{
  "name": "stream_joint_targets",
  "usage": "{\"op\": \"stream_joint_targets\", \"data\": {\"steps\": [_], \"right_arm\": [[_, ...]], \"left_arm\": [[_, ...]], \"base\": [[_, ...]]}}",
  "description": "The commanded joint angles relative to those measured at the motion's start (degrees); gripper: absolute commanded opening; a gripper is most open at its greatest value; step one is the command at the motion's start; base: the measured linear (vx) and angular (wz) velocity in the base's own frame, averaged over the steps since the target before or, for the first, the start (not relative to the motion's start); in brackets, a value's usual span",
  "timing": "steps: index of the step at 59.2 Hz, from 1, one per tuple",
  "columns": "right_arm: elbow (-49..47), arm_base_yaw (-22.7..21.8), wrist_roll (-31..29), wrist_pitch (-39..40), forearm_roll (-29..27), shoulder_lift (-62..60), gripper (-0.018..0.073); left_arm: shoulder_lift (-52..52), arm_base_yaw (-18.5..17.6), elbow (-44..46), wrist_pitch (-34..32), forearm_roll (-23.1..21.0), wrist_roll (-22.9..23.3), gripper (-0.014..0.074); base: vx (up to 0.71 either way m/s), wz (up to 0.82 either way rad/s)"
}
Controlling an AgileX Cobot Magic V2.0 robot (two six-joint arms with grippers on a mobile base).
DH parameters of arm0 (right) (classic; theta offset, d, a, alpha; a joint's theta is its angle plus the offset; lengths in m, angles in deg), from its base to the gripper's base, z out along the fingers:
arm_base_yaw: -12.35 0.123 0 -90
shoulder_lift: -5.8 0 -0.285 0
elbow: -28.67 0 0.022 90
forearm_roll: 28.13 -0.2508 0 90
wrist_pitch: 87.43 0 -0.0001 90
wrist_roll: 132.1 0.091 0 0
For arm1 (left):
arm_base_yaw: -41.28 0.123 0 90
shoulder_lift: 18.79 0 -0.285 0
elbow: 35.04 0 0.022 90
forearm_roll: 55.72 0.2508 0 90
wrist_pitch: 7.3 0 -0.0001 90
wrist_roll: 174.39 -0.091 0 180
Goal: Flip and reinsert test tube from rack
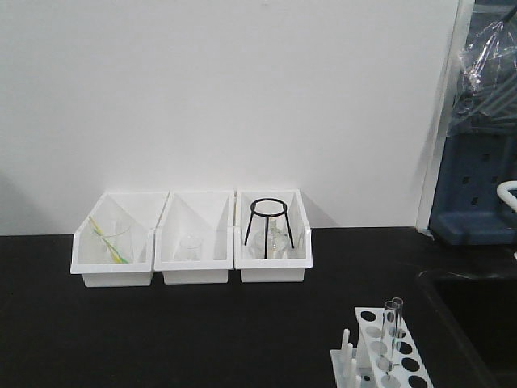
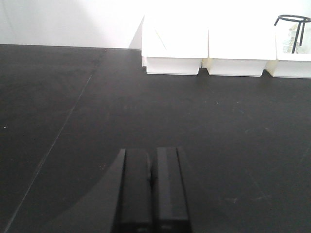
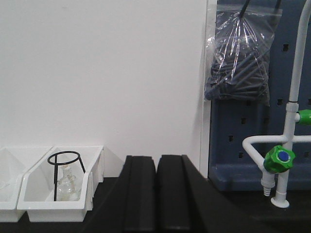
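The clear glass test tube stands upright in a hole of the small white rack at the lower right of the front view. White pegs stand along the rack's left side. Neither the tube nor the rack shows in the wrist views. My left gripper is shut and empty, low over the black table. My right gripper is shut and empty, facing the back wall. Neither gripper shows in the front view.
Three white open-front bins stand in a row at the back wall; the right one holds a black wire tripod and a small flask. A blue pegboard, a bag of dark parts and a white tap with green knobs are at the right.
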Motion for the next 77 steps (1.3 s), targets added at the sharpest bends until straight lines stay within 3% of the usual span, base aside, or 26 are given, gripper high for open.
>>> {"op": "stream_joint_targets", "data": {"steps": [1, 8, 18, 28, 34, 37, 46, 50, 58, 66, 77], "right_arm": [[-2.02, -0.22, 0.04, 4.85, 0.49, 0.87, 0.0065], [-2.02, -0.22, 0.04, 4.9, 0.49, 1.24, 0.02], [-2.02, -0.22, 0.04, 5.25, 0.49, 2.01, 0.0484], [-2.0, -0.22, 0.93, 6.48, 0.37, 2.39, 0.0636], [-1.3, -0.22, 3.12, 9.83, 2.76, 4.66, 0.0636], [0.44, -0.22, 5.5, 13.85, 6.89, 6.6, 0.0629], [9.11, -0.22, 17.39, 32.72, 21.29, 16.14, 0.0591], [11.43, -0.22, 19.25, 39.7, 24.76, 21.37, 0.0574], [12.0, -0.22, 18.61, 48.38, 25.8, 32.45, 0.0557], [8.06, -0.22, 12.97, 56.13, 24.46, 44.34, 0.0553], [2.05, -0.22, 12.53, 54.11, 25.51, 49.29, 0.0553]], "left_arm": [[-0.03, -0.44, -0.11, -4.74, -0.26, 0.01, -0.0006], [-0.03, -0.44, -0.11, -4.74, -0.26, 0.01, -0.0006], [-0.03, -0.44, -0.11, -4.74, -0.26, 0.01, -0.0006], [-0.03, -0.44, -0.11, -4.74, -0.26, 0.01, -0.0006], [-0.03, -0.44, -0.11, -4.74, -0.26, 0.01, -0.0006], [-0.03, -0.44, -0.11, -4.74, -0.26, 0.01, -0.0006], [-0.03, -0.44, -0.11, -4.74, -0.26, 0.01, -0.0006], [-0.03, -0.44, -0.11, -4.74, -0.26, 0.01, -0.0006], [-0.03, -0.44, -0.11, -4.74, -0.26, 0.01, -0.0006], [-0.03, -0.44, -0.11, -4.74, -0.26, 0.01, -0.0006], [-0.03, -0.44, -0.11, -4.74, -0.26, 0.01, -0.0006]], "base": [[0.0, 0.0], [0.0, 0.0], [0.0, 0.0], [0.0, 0.0], [0.0, 0.0], [0.0, 0.0], [0.0, 0.0], [0.0, 0.0], [0.0, 0.0], [0.0, 0.0], [0.0, 0.0]]}}
